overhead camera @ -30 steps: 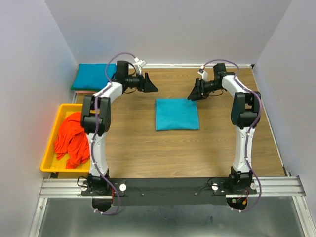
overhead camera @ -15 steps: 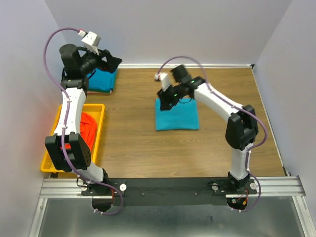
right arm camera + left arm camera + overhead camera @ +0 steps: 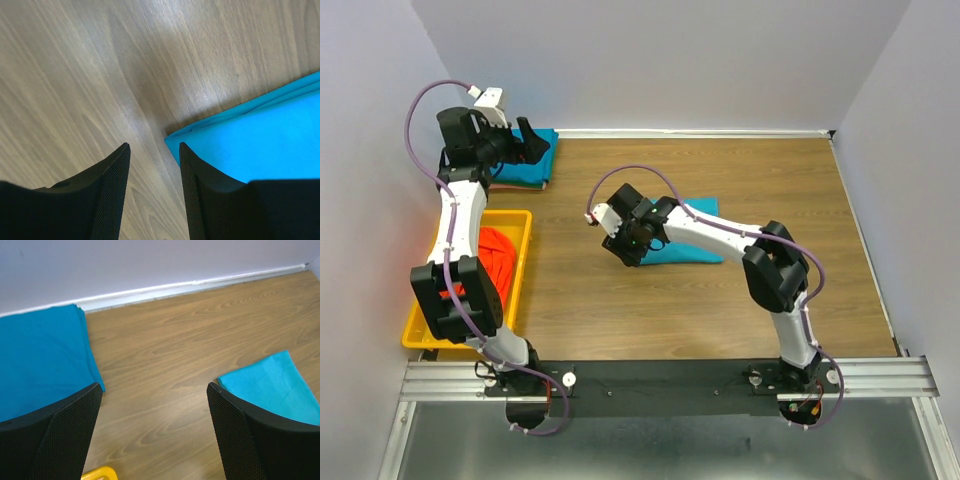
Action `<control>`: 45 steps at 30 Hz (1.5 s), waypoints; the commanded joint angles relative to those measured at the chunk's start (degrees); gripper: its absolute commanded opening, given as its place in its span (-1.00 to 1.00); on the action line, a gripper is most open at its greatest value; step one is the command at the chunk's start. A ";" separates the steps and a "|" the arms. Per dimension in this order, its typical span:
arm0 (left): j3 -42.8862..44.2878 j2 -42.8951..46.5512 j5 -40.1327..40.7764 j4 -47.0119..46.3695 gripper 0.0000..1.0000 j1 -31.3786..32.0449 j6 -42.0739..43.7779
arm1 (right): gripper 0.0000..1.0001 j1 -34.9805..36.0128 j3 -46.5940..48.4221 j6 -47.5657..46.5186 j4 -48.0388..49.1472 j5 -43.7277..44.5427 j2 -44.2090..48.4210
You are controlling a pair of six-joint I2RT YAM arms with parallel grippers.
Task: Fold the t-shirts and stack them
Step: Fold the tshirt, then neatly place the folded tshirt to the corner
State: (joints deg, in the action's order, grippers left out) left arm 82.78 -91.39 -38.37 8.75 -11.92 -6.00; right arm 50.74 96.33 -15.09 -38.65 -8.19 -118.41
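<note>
A folded teal-blue t-shirt (image 3: 692, 251) lies in the middle of the table. My right gripper (image 3: 625, 248) is down at its near left corner, open and empty. In the right wrist view the shirt's (image 3: 260, 145) corner sits just beyond the right gripper's (image 3: 152, 146) tips, with one finger (image 3: 210, 195) over its edge. A stack of folded teal shirts (image 3: 525, 172) lies at the back left. My left gripper (image 3: 535, 145) hovers above it, wide open and empty. The left wrist view shows the left gripper (image 3: 154, 387), the stack (image 3: 40, 360) and the single shirt (image 3: 270, 385). Orange-red shirts (image 3: 492, 255) lie crumpled in the tray.
A yellow plastic tray (image 3: 412, 338) stands at the left edge; its corner shows in the left wrist view (image 3: 100, 473). Grey walls close in the table at the back and both sides. Bare wood lies to the right of the middle shirt.
My right gripper has moved from the shirt's far left edge down to its near left corner. My left gripper has risen over the back-left stack.
</note>
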 commanded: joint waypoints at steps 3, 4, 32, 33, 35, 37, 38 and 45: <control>-2.45 2.01 1.98 1.09 0.87 -0.21 2.04 | 0.01 0.85 -0.89 0.59 1.12 6.51 -3.93; -2.63 2.01 2.16 1.09 0.87 -0.29 2.31 | 0.01 0.85 -0.89 0.42 1.12 6.52 -4.11; -17.30 0.87 1.81 -2.51 0.87 6.73 -9.81 | -0.99 -6.26 -12.04 -3.62 11.84 -3.23 3.35; -17.91 0.43 1.63 -2.86 0.85 7.26 -10.95 | -0.99 -6.62 -12.22 -4.06 12.28 -3.85 3.80; -18.88 -0.27 2.42 -3.39 0.82 9.19 -13.06 | -0.99 -7.23 -12.40 -4.68 12.81 -5.17 4.68; -19.24 -1.94 1.90 -4.00 0.82 10.86 -15.34 | -0.99 -7.76 -12.92 -4.60 13.69 -6.22 5.55; -19.15 -2.64 1.90 -4.18 0.81 11.56 -16.05 | -0.99 -7.85 -13.36 -4.51 14.22 -6.49 5.99; -18.19 -9.84 0.05 -8.40 0.81 16.66 -25.88 | -0.99 -8.29 -13.19 -3.72 15.80 -7.90 7.84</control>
State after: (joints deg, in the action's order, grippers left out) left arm 63.88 -98.10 -36.71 3.88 3.07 -24.43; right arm 42.30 83.68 -18.55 -25.26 -13.30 -113.34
